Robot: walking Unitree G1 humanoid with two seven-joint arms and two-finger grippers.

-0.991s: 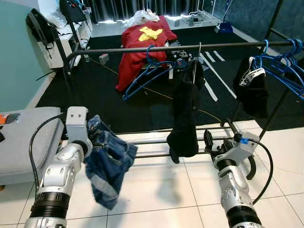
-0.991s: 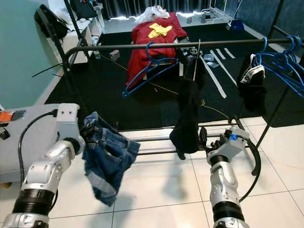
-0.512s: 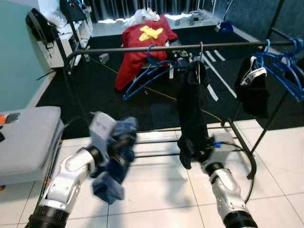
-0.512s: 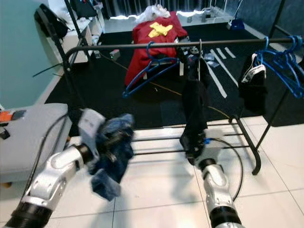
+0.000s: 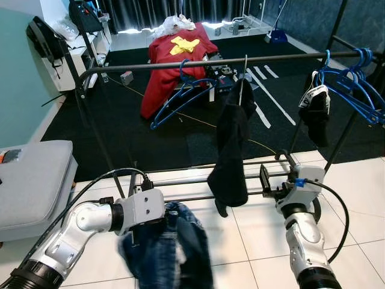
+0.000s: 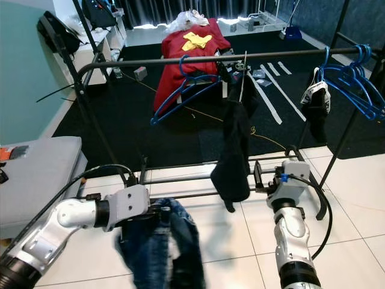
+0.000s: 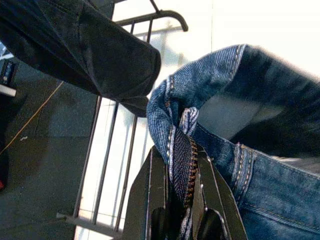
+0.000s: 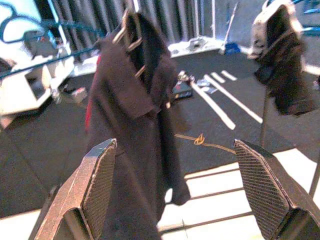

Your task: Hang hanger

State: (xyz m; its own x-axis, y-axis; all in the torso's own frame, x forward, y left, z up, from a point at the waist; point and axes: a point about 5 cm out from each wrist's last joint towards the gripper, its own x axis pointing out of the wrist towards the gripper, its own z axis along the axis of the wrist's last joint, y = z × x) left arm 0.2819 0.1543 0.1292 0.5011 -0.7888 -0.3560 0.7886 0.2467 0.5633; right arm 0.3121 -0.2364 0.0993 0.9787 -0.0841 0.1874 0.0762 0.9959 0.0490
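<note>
A black garment (image 5: pixel 231 144) hangs on a thin hanger (image 5: pixel 243 66) from the dark rail (image 5: pixel 150 64) of a clothes rack. An empty blue hanger (image 5: pixel 180 96) hangs further left on the rail. Low in front of the rack, my left gripper (image 7: pixel 182 200) is shut on the zip edge of blue denim shorts (image 5: pixel 165 253), which dangle over the tiles. My right gripper (image 5: pixel 264 180) stands open just right of the black garment's hem, apart from it. The right wrist view has its fingers (image 8: pixel 95 185) spread wide, with the black garment (image 8: pixel 135 100) ahead.
Several blue hangers (image 5: pixel 355 84) and a second black garment (image 5: pixel 316 114) hang at the rail's right end. The rack's lower bars (image 5: pixel 186 180) cross the white tiles. A grey cushion (image 5: pixel 30 174) lies at the left. A red garment (image 5: pixel 171 60) sits on the black carpet behind.
My left arm has swung the denim shorts rightward, low over the tiles. My right gripper has drawn back to the right from the black garment's hem.
</note>
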